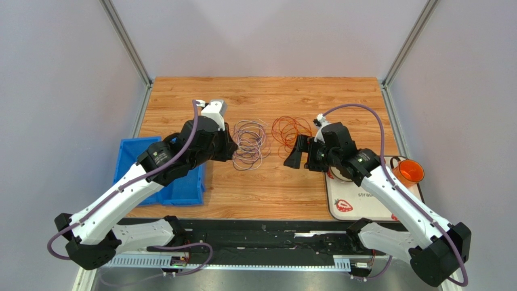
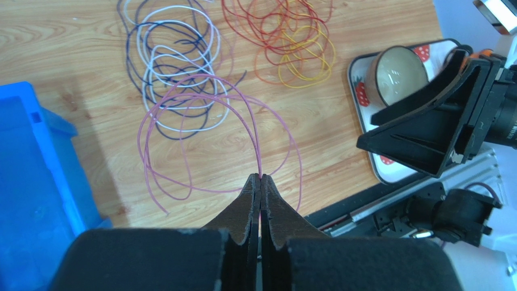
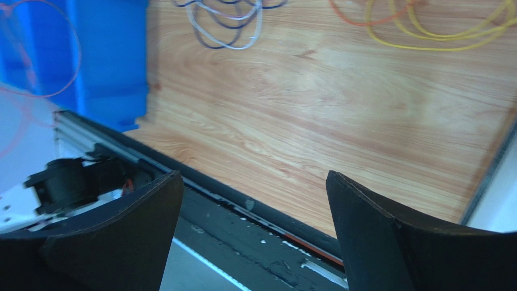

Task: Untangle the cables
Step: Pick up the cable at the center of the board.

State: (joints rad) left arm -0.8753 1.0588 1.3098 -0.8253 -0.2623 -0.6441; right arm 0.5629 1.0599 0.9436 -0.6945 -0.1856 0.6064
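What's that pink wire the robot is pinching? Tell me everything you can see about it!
The pink wire is thin, smooth and bendy, and looks plastic-coated. It curls in a few big, loose loops over the wooden table. The left gripper pinches one strand of it, jaws shut tight. Its far loops cross the white and dark blue cables. You cannot tell from here whether they are knotted together.

Bare desk [image 1: 267,188] lies open near the front edge, before the cables [image 1: 250,144]. The blue bin [image 1: 127,157] hems my left, the tray [image 1: 358,209] and orange cup [image 1: 411,173] my right.
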